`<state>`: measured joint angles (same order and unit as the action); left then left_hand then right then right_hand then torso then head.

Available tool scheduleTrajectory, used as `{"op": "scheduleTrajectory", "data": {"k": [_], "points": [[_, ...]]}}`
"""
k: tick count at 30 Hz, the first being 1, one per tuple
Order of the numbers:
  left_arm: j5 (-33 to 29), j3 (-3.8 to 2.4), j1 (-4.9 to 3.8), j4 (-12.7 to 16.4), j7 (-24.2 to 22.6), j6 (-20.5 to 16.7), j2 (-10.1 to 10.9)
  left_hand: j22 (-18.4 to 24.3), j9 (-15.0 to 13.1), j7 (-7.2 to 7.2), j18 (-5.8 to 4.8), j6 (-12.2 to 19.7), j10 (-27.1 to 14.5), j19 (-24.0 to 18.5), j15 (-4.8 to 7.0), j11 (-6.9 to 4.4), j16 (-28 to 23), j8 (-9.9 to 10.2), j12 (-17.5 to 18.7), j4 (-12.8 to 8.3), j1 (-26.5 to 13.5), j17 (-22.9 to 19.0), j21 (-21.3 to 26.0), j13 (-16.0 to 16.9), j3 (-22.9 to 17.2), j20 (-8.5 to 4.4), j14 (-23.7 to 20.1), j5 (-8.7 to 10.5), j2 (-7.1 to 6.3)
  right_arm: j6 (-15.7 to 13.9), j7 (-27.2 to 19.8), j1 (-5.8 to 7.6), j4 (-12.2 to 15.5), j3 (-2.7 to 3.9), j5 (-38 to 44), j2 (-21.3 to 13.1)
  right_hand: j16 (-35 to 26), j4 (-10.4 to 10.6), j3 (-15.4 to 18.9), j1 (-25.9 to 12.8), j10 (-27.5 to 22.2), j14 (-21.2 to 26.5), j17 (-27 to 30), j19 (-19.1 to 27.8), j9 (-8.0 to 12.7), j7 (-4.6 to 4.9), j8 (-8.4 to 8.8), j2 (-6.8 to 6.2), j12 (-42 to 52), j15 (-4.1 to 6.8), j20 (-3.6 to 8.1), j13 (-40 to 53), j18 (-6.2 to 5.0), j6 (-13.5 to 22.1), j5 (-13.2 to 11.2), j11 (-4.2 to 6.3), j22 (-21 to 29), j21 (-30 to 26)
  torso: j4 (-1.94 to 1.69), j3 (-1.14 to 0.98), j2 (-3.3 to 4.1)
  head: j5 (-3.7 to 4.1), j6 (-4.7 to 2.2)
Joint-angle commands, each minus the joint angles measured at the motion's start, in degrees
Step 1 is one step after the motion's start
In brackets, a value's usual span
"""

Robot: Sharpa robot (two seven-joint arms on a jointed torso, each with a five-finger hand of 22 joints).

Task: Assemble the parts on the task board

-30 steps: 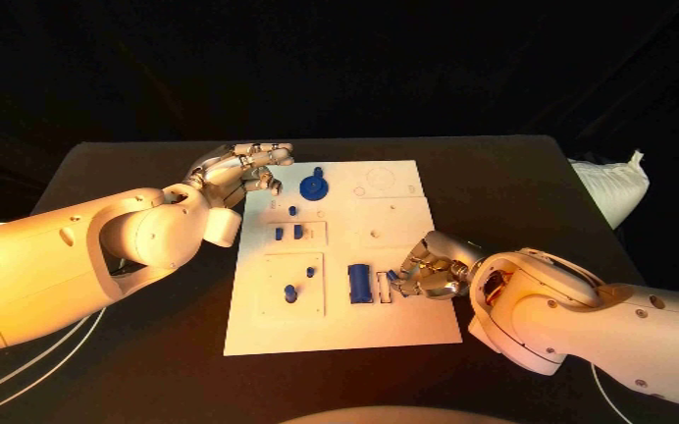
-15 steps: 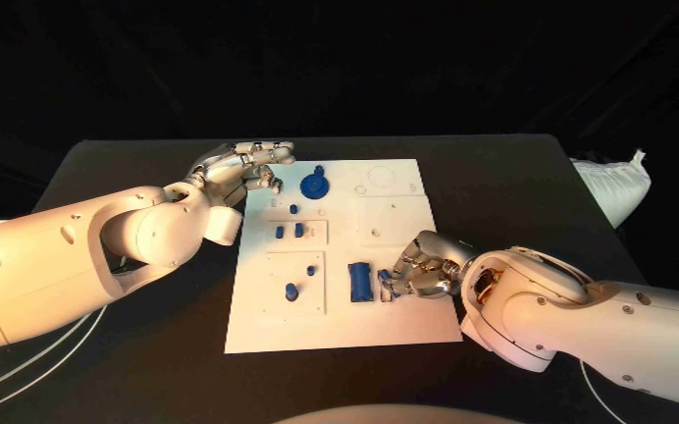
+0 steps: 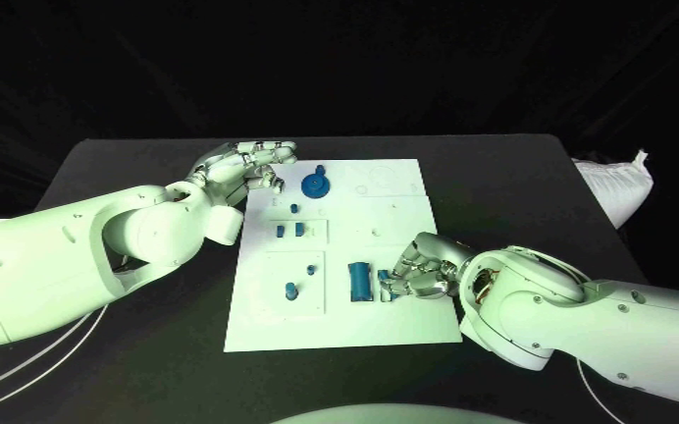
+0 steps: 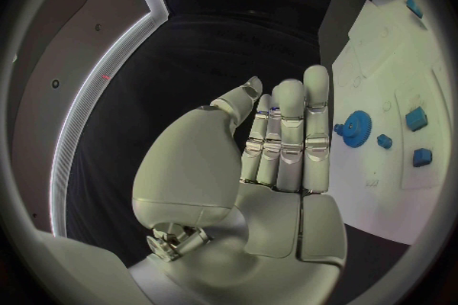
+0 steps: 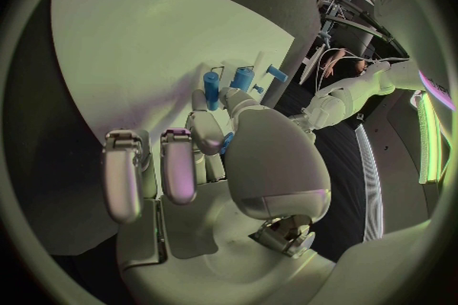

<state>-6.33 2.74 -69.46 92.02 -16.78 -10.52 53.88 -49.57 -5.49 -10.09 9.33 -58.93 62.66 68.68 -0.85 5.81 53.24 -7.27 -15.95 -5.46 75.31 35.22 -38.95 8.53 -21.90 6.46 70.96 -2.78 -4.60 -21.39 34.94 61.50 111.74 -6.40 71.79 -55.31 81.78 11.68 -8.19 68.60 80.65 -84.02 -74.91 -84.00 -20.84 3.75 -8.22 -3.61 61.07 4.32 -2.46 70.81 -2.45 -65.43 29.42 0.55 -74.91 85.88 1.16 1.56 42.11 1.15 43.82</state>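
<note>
Right robot hand [image 3: 420,272] sits low on the task board [image 3: 396,326] at its near right, fingers curled around a small blue part [image 3: 384,276], pinched just beside the long blue block [image 3: 359,281]. From the right wrist view the part [image 5: 227,142] sits half hidden between fingers, so the grip looks shallow (a judgement, contact not fully visible).

Left robot hand [image 3: 243,165] is over the board's far left corner, near the blue gear [image 3: 316,185], fingers straight and close together, holding nothing [image 4: 286,137]. Other small blue parts [image 3: 290,291] stand in the left pockets of the board.

Risks:
- The part could twist or slip out of the pinch when pressed into its slot; cause would be the shallow hold.
- Curled fingers could knock the long blue block, since it lies touching or just beside them.
- The board could slide on the black surface [image 3: 141,247] if the left hand isn't actually pressing it down; cannot tell whether it is.
</note>
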Motion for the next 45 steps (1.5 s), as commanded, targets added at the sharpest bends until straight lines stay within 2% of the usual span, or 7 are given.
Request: {"op": "scheduleTrajectory", "data": {"k": [1,11,18,23,29,37,45], "points": [[0.38,-0.04,-0.01,0.16,-0.17,1.17,-0.05,0.07,0.10,0.11,0.72,0.40,-0.36,-0.15,0.00,-0.13,-0.09,-0.21,-0.10,-0.03,-0.04,-0.07,0.22,0.09,0.19,0.11,-0.21,0.05,0.51,1.58,-0.01,-0.03,0.11,0.00,0.10,0.16,-0.01,0.64,0.30,-0.93,0.52,-3.78,-3.10,-1.21,-0.24,-0.16,-0.38,0.24,0.56,0.03,0.25,0.49,0.65,-0.59,-0.36,0.21,-8.29,0.17,0.05,0.01,-0.01,0.02,0.06],[0.39,-0.04,-0.01,0.12,-0.08,1.23,-0.08,0.30,0.13,0.09,0.77,0.49,-0.64,-0.20,-0.02,-0.11,-0.10,-0.34,-0.49,-0.09,0.03,-0.35,0.56,0.21,0.43,0.13,-0.37,0.05,0.61,1.55,-0.10,-0.03,0.20,0.00,0.24,0.22,-0.02,2.00,1.89,-2.39,0.98,-3.78,-3.13,-1.25,-0.92,-0.45,-0.95,0.32,1.68,0.24,0.47,1.33,0.66,-1.22,-0.94,0.45,-8.34,0.18,0.03,-0.01,-0.02,0.06,0.03],[0.39,-0.04,-0.01,0.09,-0.07,1.25,-0.08,0.30,0.13,0.09,0.77,0.49,-0.64,-0.20,-0.02,-0.11,-0.10,-0.34,-0.49,-0.09,0.03,-0.35,0.56,0.21,0.43,0.13,-0.37,0.05,0.61,1.50,-0.15,-0.02,0.28,0.00,0.60,-0.13,-0.03,4.48,5.78,-4.50,1.13,-3.78,-3.17,-1.26,-1.72,-0.54,-1.29,0.50,1.90,0.28,0.54,1.70,0.67,-1.21,-10.58,0.50,-8.37,0.16,0.04,-0.01,-0.02,0.19,0.08],[0.39,-0.04,-0.01,0.06,-0.08,1.26,-0.07,0.30,0.13,0.09,0.77,0.49,-0.64,-0.20,-0.02,-0.11,-0.10,-0.34,-0.49,-0.09,0.03,-0.35,0.56,0.21,0.43,0.13,-0.37,0.05,0.61,1.66,-0.26,-0.03,0.48,0.00,0.71,-0.46,0.00,4.60,7.06,-4.32,1.15,-3.80,-3.23,-1.27,-2.02,-0.58,-1.40,0.69,1.92,0.30,0.55,1.81,0.67,-1.13,-12.37,0.51,-8.40,0.16,0.05,-0.03,-0.01,0.18,0.10],[0.39,-0.04,-0.01,0.00,-0.07,1.28,-0.06,0.30,0.13,0.09,0.77,0.49,-0.64,-0.20,-0.02,-0.11,-0.10,-0.34,-0.49,-0.09,0.03,-0.35,0.56,0.21,0.43,0.13,-0.37,0.05,0.61,2.49,-0.58,-0.03,0.47,0.00,1.04,-0.92,-0.04,2.71,7.92,-0.85,1.07,-3.79,-3.21,-1.28,-2.46,-0.56,-1.51,0.63,1.84,0.34,0.60,1.91,0.67,-0.91,-14.40,0.52,-8.42,0.15,0.05,0.00,-0.03,0.20,0.08],[0.39,-0.03,-0.01,-0.12,-0.11,1.33,-0.13,0.30,0.13,0.09,0.77,0.49,-0.64,-0.20,-0.02,-0.11,-0.10,-0.34,-0.49,-0.09,0.03,-0.35,0.56,0.21,0.43,0.13,-0.37,0.05,0.61,3.06,-1.05,-0.03,-0.21,0.00,2.44,-0.86,-0.14,-2.28,6.70,6.79,0.89,-3.77,-3.14,-1.30,-2.97,-0.70,-1.58,1.60,1.72,0.47,0.68,2.06,0.68,-0.60,-20.75,0.69,-8.48,0.14,0.02,0.02,-0.05,0.31,0.05],[0.39,-0.03,0.00,-0.14,-0.15,1.40,-0.19,0.30,0.13,0.09,0.77,0.49,-0.64,-0.20,-0.02,-0.11,-0.10,-0.34,-0.49,-0.09,0.03,-0.35,0.56,0.21,0.43,0.13,-0.37,0.05,0.61,3.49,-1.11,-0.14,-1.63,0.00,3.24,0.61,-0.09,-2.81,6.57,7.40,0.94,-3.79,-3.23,-1.29,-3.07,-0.65,-1.59,2.10,1.77,0.44,0.69,2.14,0.68,-0.63,-21.79,0.66,-8.48,0.12,-0.07,0.00,0.02,0.44,-0.07]]}}
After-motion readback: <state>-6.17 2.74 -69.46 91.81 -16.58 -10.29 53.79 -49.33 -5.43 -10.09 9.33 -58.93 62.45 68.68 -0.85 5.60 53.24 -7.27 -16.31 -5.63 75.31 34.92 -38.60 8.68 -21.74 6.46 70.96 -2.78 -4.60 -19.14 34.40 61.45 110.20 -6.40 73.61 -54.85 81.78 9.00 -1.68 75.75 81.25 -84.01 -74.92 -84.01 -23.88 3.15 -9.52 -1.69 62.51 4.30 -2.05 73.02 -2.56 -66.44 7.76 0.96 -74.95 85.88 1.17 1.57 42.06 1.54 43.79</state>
